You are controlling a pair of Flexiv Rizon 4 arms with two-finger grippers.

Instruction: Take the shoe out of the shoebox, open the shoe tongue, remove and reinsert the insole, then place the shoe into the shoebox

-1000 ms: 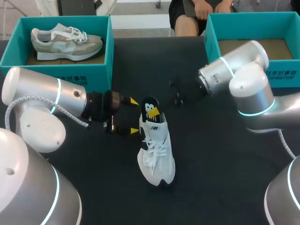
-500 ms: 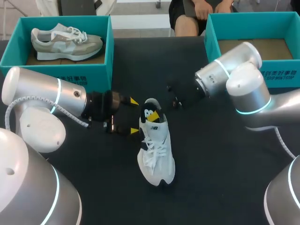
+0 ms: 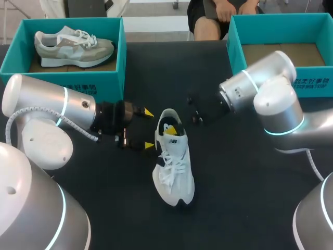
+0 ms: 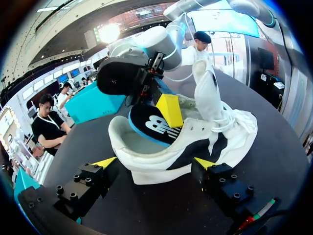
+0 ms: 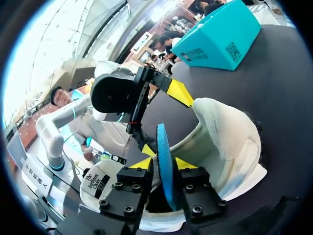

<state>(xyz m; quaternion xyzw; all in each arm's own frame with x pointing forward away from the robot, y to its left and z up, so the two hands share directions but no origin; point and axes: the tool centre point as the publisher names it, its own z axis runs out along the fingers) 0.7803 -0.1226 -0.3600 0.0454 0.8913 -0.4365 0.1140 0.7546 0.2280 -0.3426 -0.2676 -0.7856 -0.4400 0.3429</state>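
White shoe [image 3: 174, 174] upright on its sole near the middle of the dark table [image 3: 244, 187], toe towards me and heel towards the far edge, laces [image 3: 170, 167] loose over the instep. The tongue [image 4: 207, 88] stands raised, away from the opening. A dark insole [image 3: 165, 119] with a blue edge rises out of the heel opening, its lower part inside the shoe and its upper part above the collar. My right gripper [image 3: 171, 126] comes in from the right side and is closed on this upper part; in the right wrist view the insole's thin blue edge runs between my two yellow tips, one pressed to each face. My left gripper [image 3: 149, 129] lies level with the heel, just beside the shoe on its left, with its jaws spread wide; in the left wrist view the heel sits ahead of and between the two tips. I cannot tell whether the nearer tip touches the shoe's side; the farther tip is apart from it. A teal right box [image 3: 234, 44] with a brown floor stands at the far right corner, well apart from the shoe. A teal left box [image 3: 120, 57] at the far left corner holds a grey shoe [image 3: 73, 42] lying on its side.
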